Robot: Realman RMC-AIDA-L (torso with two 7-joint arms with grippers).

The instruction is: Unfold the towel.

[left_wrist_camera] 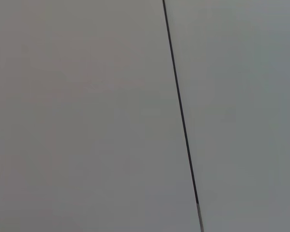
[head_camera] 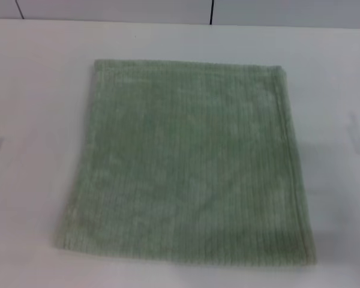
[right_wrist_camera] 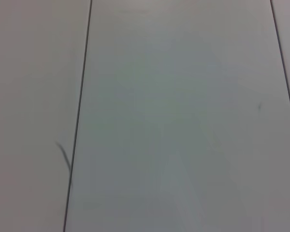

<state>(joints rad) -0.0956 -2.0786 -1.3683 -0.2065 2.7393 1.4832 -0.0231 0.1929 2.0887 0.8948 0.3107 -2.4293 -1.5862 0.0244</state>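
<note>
The towel (head_camera: pixel 189 162) lies flat mid-worktop (head_camera: pixel 36 90), soft, limp, light terry, apparently folded with a doubled edge along the far side. Best hold is probably a pinch on a near corner's top layer. Neither pincer is visible, so their states cannot be told.

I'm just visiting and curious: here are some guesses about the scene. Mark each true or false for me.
1. The towel is pale green. True.
2. It lies flat on a white table. True.
3. A gripper is pinching its corner. False: no gripper shows in any view.
4. The towel is rolled into a tube. False: it lies spread as a rough square.
5. Both wrist views show the towel. False: they show only plain grey panels with dark seams.
</note>
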